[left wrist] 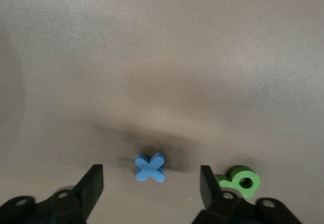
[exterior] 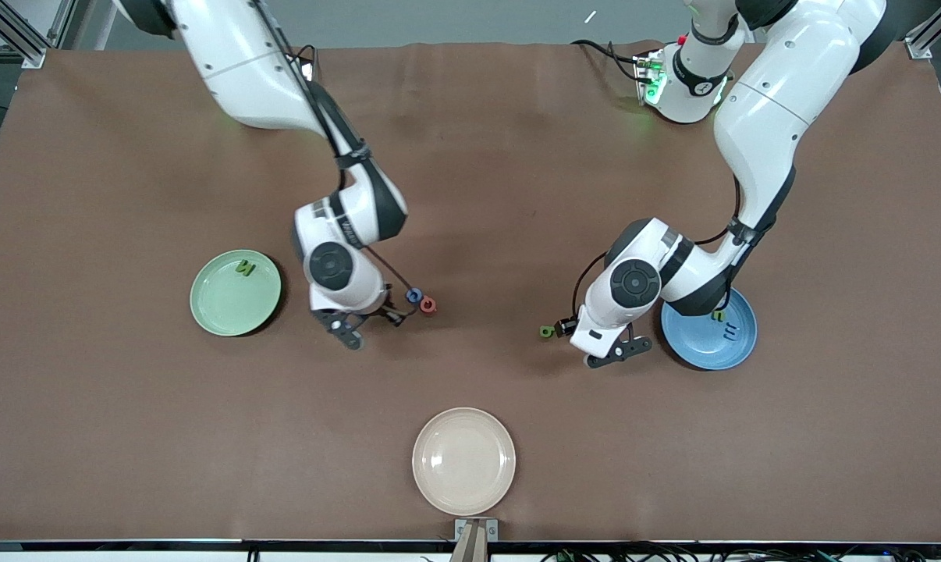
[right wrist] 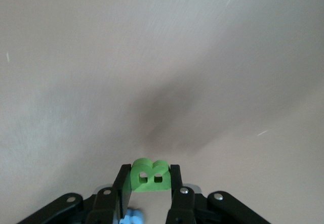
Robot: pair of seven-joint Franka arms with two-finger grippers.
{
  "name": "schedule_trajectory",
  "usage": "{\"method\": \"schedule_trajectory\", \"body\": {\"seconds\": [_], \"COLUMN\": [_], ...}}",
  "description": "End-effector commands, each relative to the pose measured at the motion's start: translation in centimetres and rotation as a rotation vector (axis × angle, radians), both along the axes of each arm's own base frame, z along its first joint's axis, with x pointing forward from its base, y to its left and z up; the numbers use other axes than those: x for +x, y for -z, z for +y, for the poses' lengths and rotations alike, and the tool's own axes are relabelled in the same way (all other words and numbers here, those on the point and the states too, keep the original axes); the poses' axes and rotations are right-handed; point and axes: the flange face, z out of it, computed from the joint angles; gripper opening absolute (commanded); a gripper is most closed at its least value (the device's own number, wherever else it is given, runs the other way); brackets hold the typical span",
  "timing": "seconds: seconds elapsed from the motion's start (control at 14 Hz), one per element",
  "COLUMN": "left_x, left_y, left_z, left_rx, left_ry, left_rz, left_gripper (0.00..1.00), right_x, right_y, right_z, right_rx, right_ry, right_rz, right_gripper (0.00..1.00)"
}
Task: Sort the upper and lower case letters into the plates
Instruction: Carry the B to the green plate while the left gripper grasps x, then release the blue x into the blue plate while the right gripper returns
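Two pickups are in hand together. The right gripper point(right wrist: 147, 183), low over the brown table point(exterior: 470, 156) near the pale mint green plate point(exterior: 221, 308), is clamped on a chunky green toy letter B point(right wrist: 148, 176). The left gripper point(left wrist: 151, 186), beside the bright blue plate point(exterior: 708, 347), stands open around a small blue letter x point(left wrist: 150, 167); a green letter point(left wrist: 242, 181) lies just beside one finger. Next, I think, the left must close without touching that neighbour, and the right should lift.

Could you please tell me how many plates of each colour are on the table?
mint green plate: 1
blue plate: 1
cream plate: 1
Total: 3 plates
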Motion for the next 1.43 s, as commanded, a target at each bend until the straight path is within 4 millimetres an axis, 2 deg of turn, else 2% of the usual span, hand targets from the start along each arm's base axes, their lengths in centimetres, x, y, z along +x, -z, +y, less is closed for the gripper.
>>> {"method": "schedule_trajectory", "body": {"seconds": [0.0, 0.29, 0.36, 0.57, 0.71, 0.86, 0.93, 1.14, 1.35], "left_x": [0.3, 0.0, 0.0, -0.1, -0.2, -0.2, -0.1, 0.1, 0.5], "left_y": [0.3, 0.9, 0.9, 1.3, 1.3, 1.3, 1.2, 0.6, -2.4], "left_z": [-0.4, -0.4, -0.4, -0.4, -0.5, -0.5, -0.4, -0.1, 1.4], "left_rx": [0.015, 0.018, 0.019, 0.019, 0.019, 0.019, 0.019, 0.025, 0.061], "left_ry": [-0.002, 0.001, 0.002, 0.002, 0.004, 0.004, 0.002, 0.002, 0.009], "left_rz": [-0.014, -0.005, -0.003, 0.003, 0.003, 0.003, 0.001, -0.005, -0.016], "left_gripper": [0.72, 0.61, 0.58, 0.47, 0.36, 0.24, 0.19, 0.11, 0.11], "right_x": [0.8, 0.0, -0.3, -0.7, -1.9, -4.1, -5.2, -6.4, -7.0], "right_y": [-4.6, -6.2, -6.6, -6.5, -4.5, -1.2, 0.3, 1.9, 3.1], "right_z": [-5.7, -14.8, -16.5, -23.8, -28.5, -32.2, -33.1, -33.9, -33.9], "right_rx": [0.037, 0.005, 0.012, 0.047, 0.061, 0.056, 0.048, 0.045, 0.050], "right_ry": [-0.046, -0.138, -0.157, -0.237, -0.291, -0.340, -0.358, -0.362, -0.360], "right_rz": [0.036, 0.029, 0.027, 0.023, 0.002, -0.039, -0.057, -0.054, -0.027], "right_gripper": [0.02, 0.01, 0.01, 0.01, 0.01, 0.02, 0.02, 0.02, 0.03]}}
